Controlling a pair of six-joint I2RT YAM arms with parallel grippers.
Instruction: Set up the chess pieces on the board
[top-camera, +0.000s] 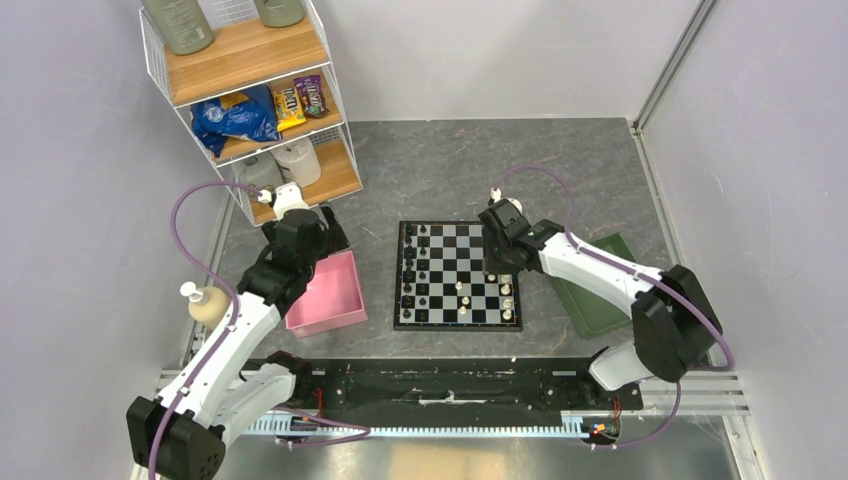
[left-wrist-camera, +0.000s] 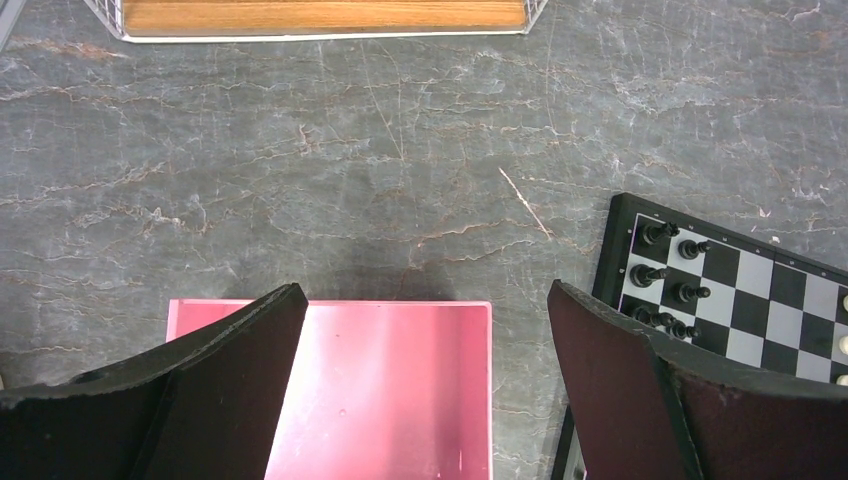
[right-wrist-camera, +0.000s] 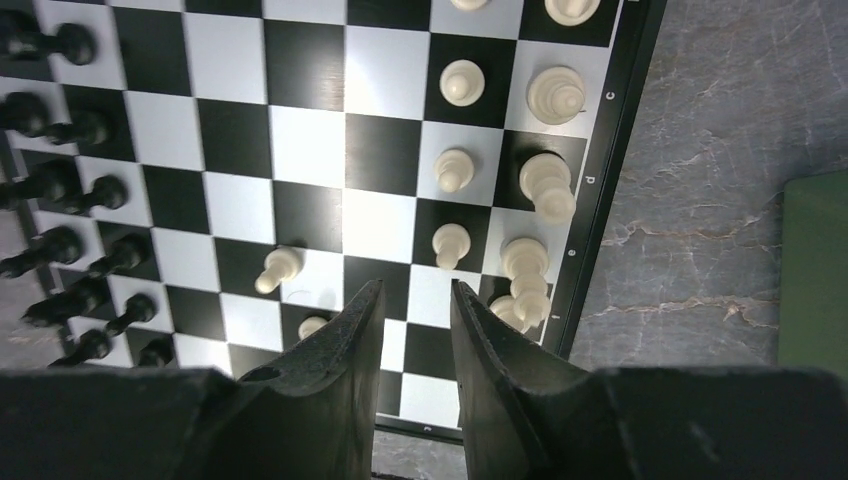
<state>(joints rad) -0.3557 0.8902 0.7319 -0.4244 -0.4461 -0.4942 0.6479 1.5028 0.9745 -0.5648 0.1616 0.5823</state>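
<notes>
Pink tray (left-wrist-camera: 400, 400) seen from left wrist, not right; left end effector (left-wrist-camera: 425, 288) spread wide; right end effector (right-wrist-camera: 416, 285) slightly parted, empty.

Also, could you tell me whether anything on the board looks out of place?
Yes: three white pawns stand out toward the middle of the board, away from the other white pieces lined up along its edge, and one of them seems to straddle a line between squares.
</notes>
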